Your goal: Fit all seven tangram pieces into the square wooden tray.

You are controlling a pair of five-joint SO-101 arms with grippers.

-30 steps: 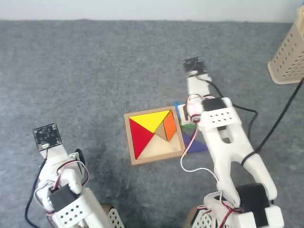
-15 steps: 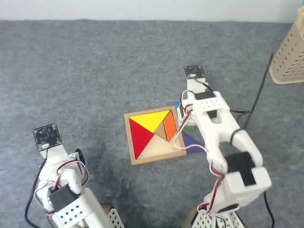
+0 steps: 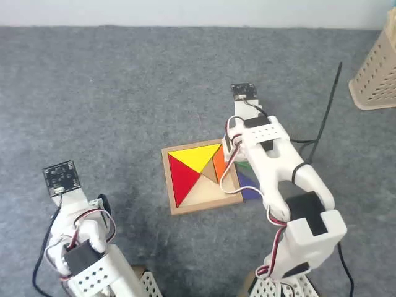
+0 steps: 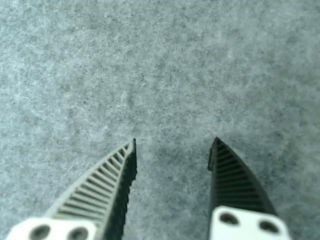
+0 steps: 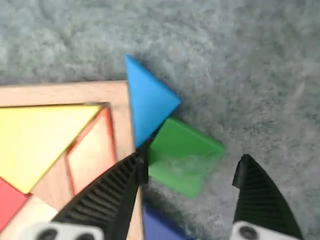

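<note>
High view: your square wooden tray [image 3: 168, 182] sits mid-counter [image 3: 111, 93]. The yellow triangle [image 3: 197, 156], red triangle [image 3: 183, 176] and orange piece [image 3: 221, 164] are already seated. The right arm [image 3: 278, 167] leans over the tray's right side, and the left arm [image 3: 80, 247] is well apart. There's no print you could read on anything.

Left wrist view: the left jaws gape over bare counter, nothing between them.

Right wrist view: the right jaws are spread wide, straddling the green piece [image 5: 182, 155]. It lies flat on the counter just outside the tray, touching the light blue triangle [image 5: 147, 102], with a dark blue piece [image 5: 160, 222] near.

Expect light, stiff, smooth-painted pieces that may slip. Pinch the green one across opposite edges, low against the counter.
</note>
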